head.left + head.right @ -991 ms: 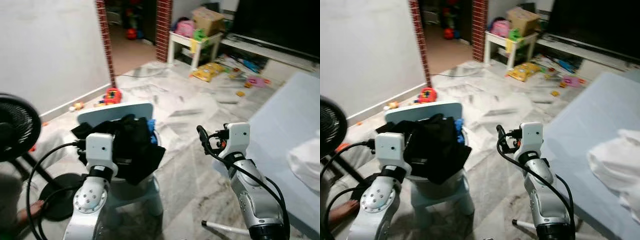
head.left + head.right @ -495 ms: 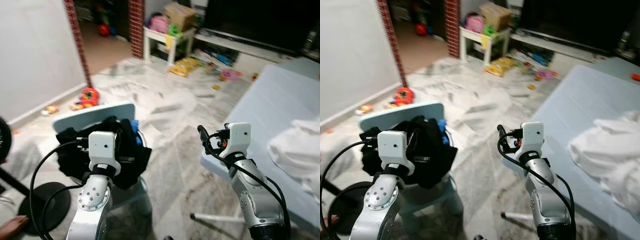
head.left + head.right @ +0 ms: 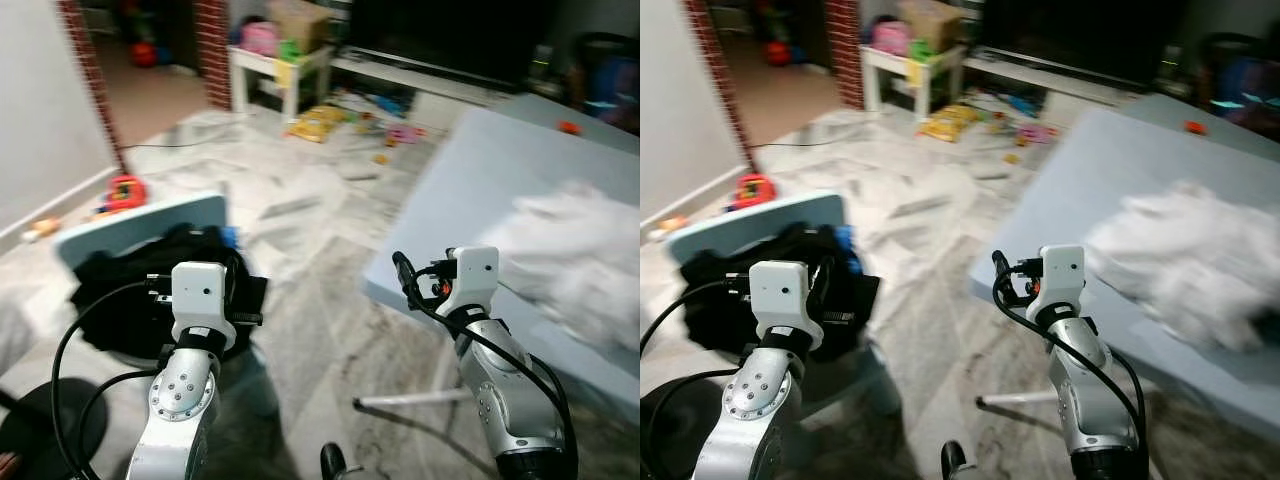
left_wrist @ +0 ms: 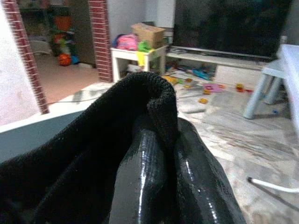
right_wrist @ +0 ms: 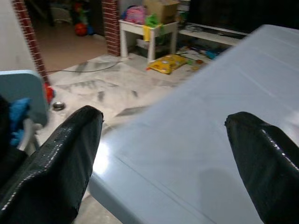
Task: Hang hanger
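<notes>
Head view has swung toward the blue table (image 3: 470, 170).

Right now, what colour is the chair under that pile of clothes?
The chair is pale blue, holding black clothes; clearest in the left eye view.

Black clothes (image 3: 770, 285) heaped on a blue chair (image 3: 750, 222); white cloth (image 3: 1185, 260) on grey table (image 3: 1070, 190)
</notes>
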`<state>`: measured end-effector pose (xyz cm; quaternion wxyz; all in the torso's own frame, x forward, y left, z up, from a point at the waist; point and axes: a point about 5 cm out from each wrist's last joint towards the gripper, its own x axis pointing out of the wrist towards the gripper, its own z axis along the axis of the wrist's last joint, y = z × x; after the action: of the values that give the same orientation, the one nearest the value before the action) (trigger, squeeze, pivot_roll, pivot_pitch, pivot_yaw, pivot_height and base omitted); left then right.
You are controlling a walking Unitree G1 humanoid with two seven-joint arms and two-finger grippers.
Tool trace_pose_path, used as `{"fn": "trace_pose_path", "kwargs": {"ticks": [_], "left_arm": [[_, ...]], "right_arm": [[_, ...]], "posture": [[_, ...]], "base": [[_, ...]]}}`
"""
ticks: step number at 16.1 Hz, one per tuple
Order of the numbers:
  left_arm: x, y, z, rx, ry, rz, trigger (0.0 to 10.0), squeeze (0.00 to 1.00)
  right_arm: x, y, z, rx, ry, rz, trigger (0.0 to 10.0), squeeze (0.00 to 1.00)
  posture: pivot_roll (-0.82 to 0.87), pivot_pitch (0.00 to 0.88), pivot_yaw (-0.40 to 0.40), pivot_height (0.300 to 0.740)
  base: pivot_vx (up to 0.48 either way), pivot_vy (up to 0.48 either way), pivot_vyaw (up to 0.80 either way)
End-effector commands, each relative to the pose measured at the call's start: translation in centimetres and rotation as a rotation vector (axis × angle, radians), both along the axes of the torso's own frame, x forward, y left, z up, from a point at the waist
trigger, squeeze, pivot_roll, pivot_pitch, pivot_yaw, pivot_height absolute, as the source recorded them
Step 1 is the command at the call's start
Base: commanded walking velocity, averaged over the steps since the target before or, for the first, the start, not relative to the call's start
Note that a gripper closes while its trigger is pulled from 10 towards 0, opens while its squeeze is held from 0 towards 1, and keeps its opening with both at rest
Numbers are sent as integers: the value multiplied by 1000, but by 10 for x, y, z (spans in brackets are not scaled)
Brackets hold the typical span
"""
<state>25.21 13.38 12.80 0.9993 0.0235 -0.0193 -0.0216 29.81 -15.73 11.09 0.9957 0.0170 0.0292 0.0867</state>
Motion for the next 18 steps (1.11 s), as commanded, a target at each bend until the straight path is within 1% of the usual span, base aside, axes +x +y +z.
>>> {"fn": "trace_pose_path", "kwargs": {"ticks": [1,9,10,11,12,15,16,18], "left_arm": [[1,-5,6,0,-22,-16,10000,0],[1,-6,6,-5,-18,-12,10000,0],[1,-6,6,-16,-22,-12,10000,0],[1,-6,7,-27,-21,-13,10000,0],[2,-5,6,-62,-11,-15,10000,0],[4,-4,6,-108,9,-2,10000,0],[4,-5,5,-143,20,-16,10000,0],[6,-4,5,-163,28,-3,10000,0]], "right_arm": [[0,-5,5,-9,-16,-19,10000,0],[2,-4,7,-8,-17,-13,10000,0],[1,-5,7,-7,-17,-13,10000,0],[1,-5,7,-8,-18,-14,10000,0],[1,-5,7,-9,-19,-14,10000,0],[0,-7,7,-12,-19,-17,10000,0],[0,-7,7,-12,-19,-18,10000,0],[0,-8,8,-13,-22,-19,10000,0]], "posture": [[-74,8,-28,740],[-75,12,-32,740],[-78,14,-32,740],[-78,14,-32,740],[-80,14,-32,740],[-85,15,-33,740],[-88,14,-31,740],[-91,13,-30,740]], "base": [[-266,0,-800],[-262,0,-800],[0,0,-631],[0,0,0],[0,0,0],[0,0,0],[0,480,0],[0,480,0]]}}
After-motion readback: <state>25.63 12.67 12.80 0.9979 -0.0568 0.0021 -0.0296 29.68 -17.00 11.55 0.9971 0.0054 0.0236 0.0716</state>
